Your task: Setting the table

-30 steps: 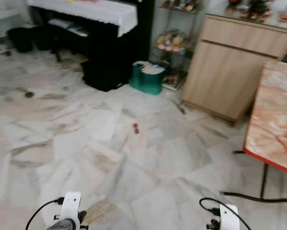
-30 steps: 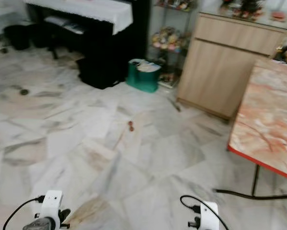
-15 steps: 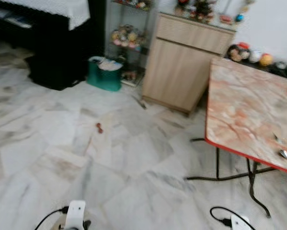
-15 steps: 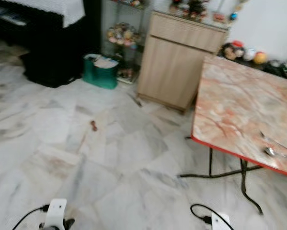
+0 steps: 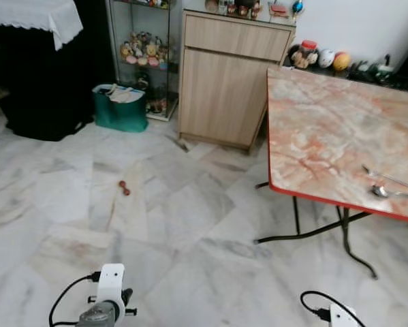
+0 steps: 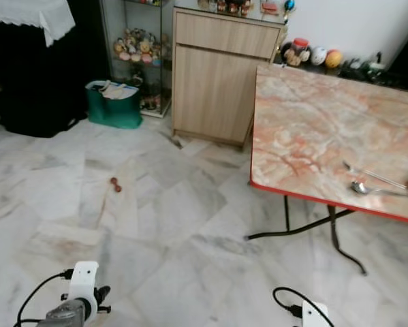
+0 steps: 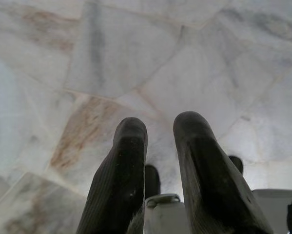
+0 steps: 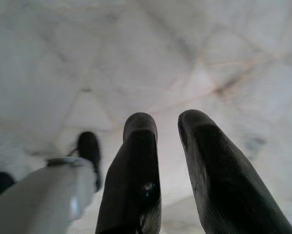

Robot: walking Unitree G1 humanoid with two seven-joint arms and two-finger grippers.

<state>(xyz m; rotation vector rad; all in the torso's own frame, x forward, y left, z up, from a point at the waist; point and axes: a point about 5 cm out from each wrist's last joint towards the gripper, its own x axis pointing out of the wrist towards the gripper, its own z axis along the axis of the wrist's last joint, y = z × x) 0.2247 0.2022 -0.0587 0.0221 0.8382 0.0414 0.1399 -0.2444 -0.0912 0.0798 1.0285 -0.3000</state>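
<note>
Left eye view: marble-top table (image 5: pixel 326 136) with red edge at right, spoon (image 5: pixel 381 192) and second utensil (image 5: pixel 391 178) near front corner. Wooden cabinet (image 5: pixel 224 82) behind; green bag (image 5: pixel 120 109) on floor beside glass shelf (image 5: pixel 139 51). Small red object (image 5: pixel 124 188) on marble floor (image 5: pixel 190 225). No legible writing. Left gripper (image 7: pixel 159 127) and right gripper (image 8: pixel 167 127) hang over floor, fingers slightly apart, empty.
</note>
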